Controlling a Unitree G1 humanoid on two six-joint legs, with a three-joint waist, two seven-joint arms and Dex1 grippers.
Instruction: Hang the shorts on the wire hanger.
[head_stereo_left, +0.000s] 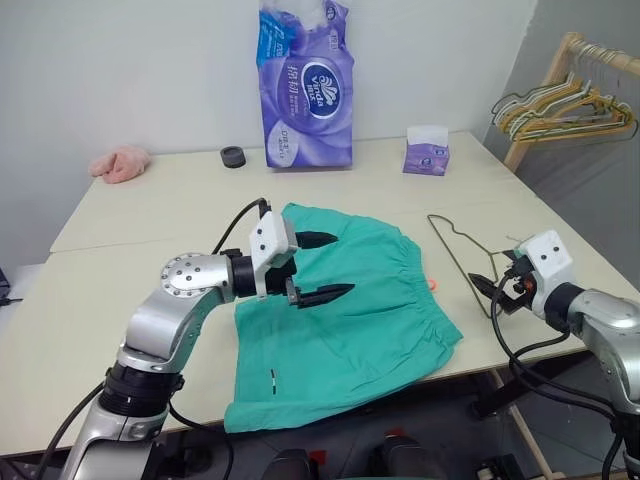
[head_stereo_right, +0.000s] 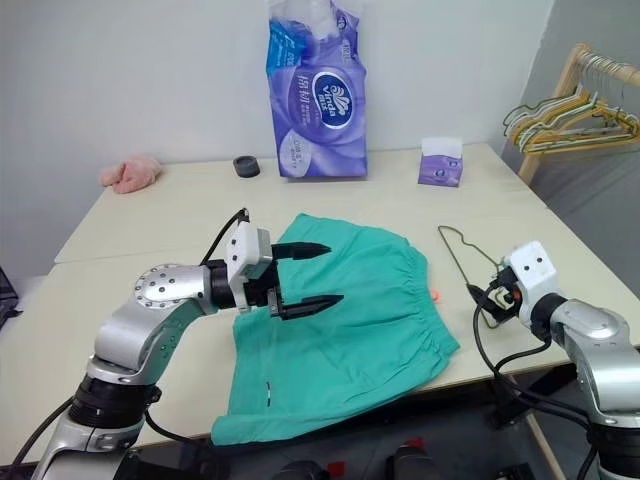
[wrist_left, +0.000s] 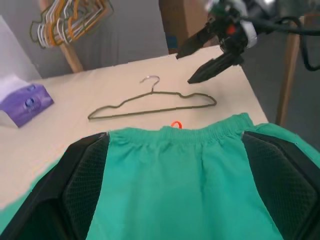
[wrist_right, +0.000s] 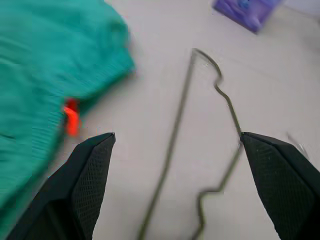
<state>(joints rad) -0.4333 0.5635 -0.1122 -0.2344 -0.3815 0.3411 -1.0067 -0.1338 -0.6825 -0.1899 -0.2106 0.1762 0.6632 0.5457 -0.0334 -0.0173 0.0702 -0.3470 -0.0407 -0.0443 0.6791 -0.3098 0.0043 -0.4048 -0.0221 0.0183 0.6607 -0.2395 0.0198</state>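
The teal-green shorts (head_stereo_left: 370, 320) lie flat on the table, waistband toward the right, with an orange tag (wrist_right: 71, 120) at the waistband's edge. The thin dark wire hanger (head_stereo_left: 455, 245) lies flat on the table just right of the shorts, apart from them. My left gripper (head_stereo_left: 343, 265) hovers over the middle of the shorts, pointing right, open and empty. My right gripper (head_stereo_left: 485, 296) is at the hanger's near end, well above the table, open with the wire (wrist_right: 175, 140) lying below its fingers (wrist_right: 92, 175) and nothing held.
A tall purple tissue pack (head_stereo_left: 305, 85), a small purple tissue box (head_stereo_left: 427, 155), a black round object (head_stereo_left: 233, 156) and a pink cloth (head_stereo_left: 120, 162) sit along the table's back. A wooden rack with bunched hangers (head_stereo_left: 565, 105) stands at the far right. The shorts' hem overhangs the table's front edge.
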